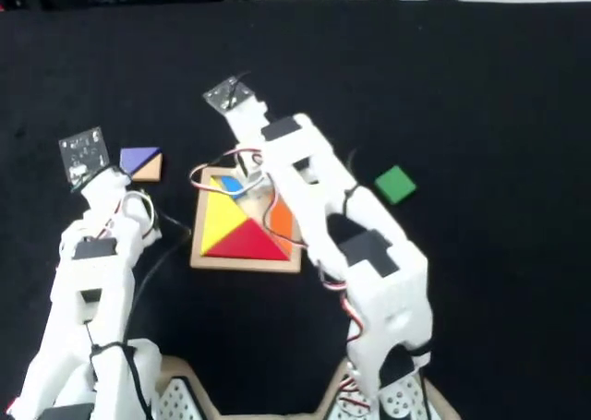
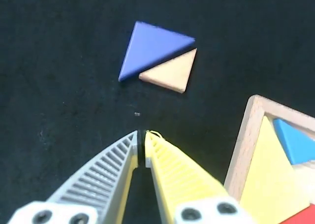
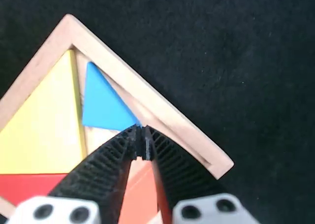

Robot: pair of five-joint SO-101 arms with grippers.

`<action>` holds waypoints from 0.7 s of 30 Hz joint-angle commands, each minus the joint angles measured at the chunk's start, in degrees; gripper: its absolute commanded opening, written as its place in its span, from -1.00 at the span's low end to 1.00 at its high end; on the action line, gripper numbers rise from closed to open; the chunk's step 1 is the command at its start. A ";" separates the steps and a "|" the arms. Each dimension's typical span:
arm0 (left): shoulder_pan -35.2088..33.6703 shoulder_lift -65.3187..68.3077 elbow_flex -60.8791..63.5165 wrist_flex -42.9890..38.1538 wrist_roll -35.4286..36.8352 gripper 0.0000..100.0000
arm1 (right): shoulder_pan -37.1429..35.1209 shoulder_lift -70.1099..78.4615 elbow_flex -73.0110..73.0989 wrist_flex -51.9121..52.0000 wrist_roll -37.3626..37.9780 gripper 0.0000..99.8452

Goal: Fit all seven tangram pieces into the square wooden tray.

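Both pinched shut, I see: right gripper (image 3: 141, 133) over the tray (image 3: 162, 113) at its light-blue triangle (image 3: 103, 103), left gripper (image 2: 141, 135) outside the tray near the indigo triangle (image 2: 150, 47) and tan triangle (image 2: 172, 71).

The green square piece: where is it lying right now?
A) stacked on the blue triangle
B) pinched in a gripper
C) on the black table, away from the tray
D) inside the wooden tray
C: the green square piece lies flat and alone on the black table, well apart from the square wooden tray, with nothing touching it.
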 commanded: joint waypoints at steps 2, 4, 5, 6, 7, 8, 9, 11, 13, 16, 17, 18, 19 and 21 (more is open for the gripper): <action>0.75 0.88 -2.51 -0.79 0.44 -0.92 | -0.44 -2.59 -2.51 0.79 -0.35 -0.98; 0.75 0.88 -2.51 -0.79 0.44 -0.92 | -0.53 -4.26 -1.54 1.14 -0.35 -0.98; 0.75 0.88 -2.51 -0.70 0.44 -0.92 | -0.53 -5.32 -0.75 1.49 -0.35 -0.98; 0.75 0.88 -2.51 -0.70 0.44 -0.92 | -0.53 -6.37 0.31 1.58 -0.26 -0.98; 0.75 0.88 -2.51 -0.70 0.44 -0.92 | -0.70 -7.43 1.63 1.58 -0.26 -0.98; 0.75 0.88 -2.42 -0.70 0.44 -0.92 | -0.79 -8.13 3.03 1.23 -0.26 -0.98; 0.75 0.88 -2.42 -0.70 0.44 -0.92 | -1.32 -8.66 4.00 0.97 -0.09 -0.98; 0.92 0.88 -2.42 -0.70 0.44 -0.92 | -2.02 -8.92 5.41 -0.70 0.00 -0.98; 1.01 0.88 -2.42 -0.70 0.44 -0.92 | -2.20 -8.84 5.67 -2.02 0.00 -0.98; 1.10 0.88 -2.42 -0.70 0.44 -0.92 | -2.11 -8.84 5.49 -3.25 0.00 -0.98; 1.10 0.88 -2.42 -0.70 0.44 -0.92 | -2.11 -8.75 5.58 -3.69 0.00 -0.98; 1.10 0.88 -2.42 -0.70 0.44 -0.92 | -2.11 -8.31 5.49 -3.87 0.00 -0.98; 1.10 0.88 -2.42 -0.70 0.44 -0.92 | -2.11 -7.69 5.32 -4.04 0.00 -0.98; 1.10 1.05 -2.42 -0.70 0.44 -0.92 | -2.11 -5.76 3.91 -4.04 0.00 -0.98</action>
